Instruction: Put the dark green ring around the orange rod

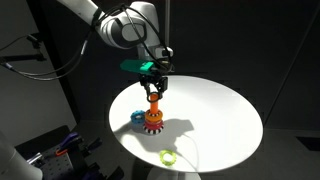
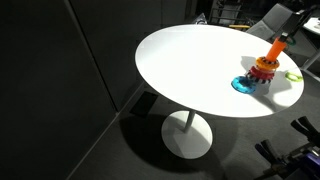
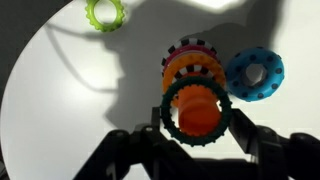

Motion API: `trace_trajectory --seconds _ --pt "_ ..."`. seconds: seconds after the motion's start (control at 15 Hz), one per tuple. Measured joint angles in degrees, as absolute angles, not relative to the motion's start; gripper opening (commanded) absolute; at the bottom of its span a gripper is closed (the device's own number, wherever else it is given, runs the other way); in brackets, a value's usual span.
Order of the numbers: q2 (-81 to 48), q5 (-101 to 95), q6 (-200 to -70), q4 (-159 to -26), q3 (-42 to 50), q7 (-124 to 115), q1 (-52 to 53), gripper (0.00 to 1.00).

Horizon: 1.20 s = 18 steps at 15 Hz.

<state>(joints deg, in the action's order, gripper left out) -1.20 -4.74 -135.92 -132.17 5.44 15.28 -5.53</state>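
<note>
In the wrist view my gripper (image 3: 196,118) is shut on the dark green ring (image 3: 168,112), holding it by its two sides. The orange rod (image 3: 198,108) shows through the ring's hole, directly beneath it; its red base with toothed rim (image 3: 190,52) shows beyond. In an exterior view the gripper (image 1: 152,82) hangs just above the rod (image 1: 153,101), which stands on the white round table (image 1: 215,110); the ring cannot be made out there. In an exterior view the rod (image 2: 272,50) stands near the table's far edge, with the gripper (image 2: 287,30) above it.
A teal-blue ring (image 3: 254,73) lies beside the rod's base, also in both exterior views (image 1: 137,118) (image 2: 244,84). A yellow-green ring (image 3: 104,12) lies farther off (image 1: 167,156) (image 2: 293,74). Dark curtains and cables surround the table.
</note>
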Motion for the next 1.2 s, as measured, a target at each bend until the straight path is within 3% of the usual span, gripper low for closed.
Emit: trace_trajectory --seconds 1.2 --pt "-1.49 -4.52 -128.33 -128.53 5.73 15.32 -5.67 0.45"
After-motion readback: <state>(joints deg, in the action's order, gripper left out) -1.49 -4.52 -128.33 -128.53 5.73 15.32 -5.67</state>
